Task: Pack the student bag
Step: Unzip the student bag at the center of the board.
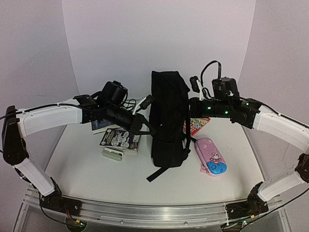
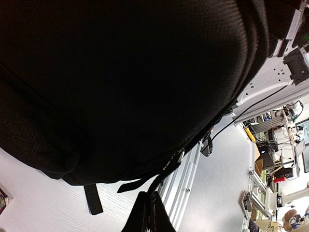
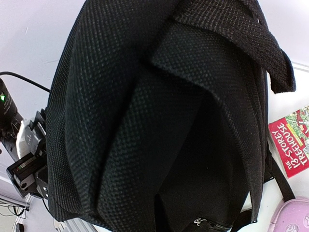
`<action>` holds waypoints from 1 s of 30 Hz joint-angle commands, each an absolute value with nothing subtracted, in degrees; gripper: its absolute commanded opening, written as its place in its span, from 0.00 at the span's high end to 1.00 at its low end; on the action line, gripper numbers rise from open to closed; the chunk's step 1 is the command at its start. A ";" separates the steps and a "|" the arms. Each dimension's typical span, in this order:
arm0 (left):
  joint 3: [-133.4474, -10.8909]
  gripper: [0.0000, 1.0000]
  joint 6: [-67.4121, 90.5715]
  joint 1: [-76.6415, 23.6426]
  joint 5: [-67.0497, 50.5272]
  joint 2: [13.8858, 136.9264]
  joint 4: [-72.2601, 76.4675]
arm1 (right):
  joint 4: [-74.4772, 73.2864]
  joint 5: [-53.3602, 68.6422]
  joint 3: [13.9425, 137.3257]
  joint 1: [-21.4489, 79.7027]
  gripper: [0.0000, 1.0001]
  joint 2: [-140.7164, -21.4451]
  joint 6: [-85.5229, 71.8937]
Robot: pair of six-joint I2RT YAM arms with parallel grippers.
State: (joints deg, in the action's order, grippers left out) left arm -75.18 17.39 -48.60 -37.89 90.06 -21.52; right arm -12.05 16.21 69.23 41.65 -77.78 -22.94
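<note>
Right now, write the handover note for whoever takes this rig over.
Left hand: shut, against the student bag on its left side; grip on fabric unclear.
Right hand: shut, at the bag's upper right side; grip unclear.
Bag: upright mid-table, between both hands.
Done: nothing visibly packed.
Left: pencil case and Treehouse book lie right of the bag; books and a small pale-green object lie left of it.

A pink-and-blue cartoon pencil case (image 1: 211,155) lies on the right side of the white counter (image 1: 87,169), with a red "13-Storey Treehouse" book (image 3: 292,145) further back. On the left, a dark picture book (image 1: 119,138) overlaps a blue book (image 1: 99,126), and a small pale box (image 1: 112,154) sits just in front.
</note>
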 commanded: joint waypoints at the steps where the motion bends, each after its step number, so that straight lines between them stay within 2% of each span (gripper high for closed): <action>1: -80.47 1.00 16.74 -48.78 -38.45 85.40 -20.15 | -12.09 15.89 69.07 41.54 1.00 -77.94 -21.82; 10: -84.31 1.00 19.44 -48.66 -39.73 82.47 -14.95 | -12.39 15.90 67.74 41.50 1.00 -78.43 -21.17; 22: -92.96 1.00 23.61 -44.96 -36.38 91.18 -14.08 | -13.25 18.98 67.38 41.53 1.00 -77.06 -21.36; 23: -93.40 1.00 24.49 -44.65 -36.85 91.67 -12.99 | -13.44 19.10 67.10 41.56 0.96 -76.59 -21.57; 25: -94.01 1.00 25.80 -44.56 -38.69 92.56 -10.68 | -13.96 19.14 66.63 41.59 0.81 -75.30 -22.40; 28: -94.06 1.00 27.37 -44.56 -42.10 93.46 -7.32 | -14.67 17.96 65.56 41.67 0.47 -72.12 -24.56; 30: -94.23 1.00 27.59 -44.56 -43.25 93.97 -7.13 | -15.22 16.44 65.14 42.23 0.30 -69.32 -26.46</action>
State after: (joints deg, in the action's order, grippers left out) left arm -90.04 25.46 -45.16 -39.71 93.88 -15.78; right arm -12.39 17.87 66.37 41.54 -75.27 -23.61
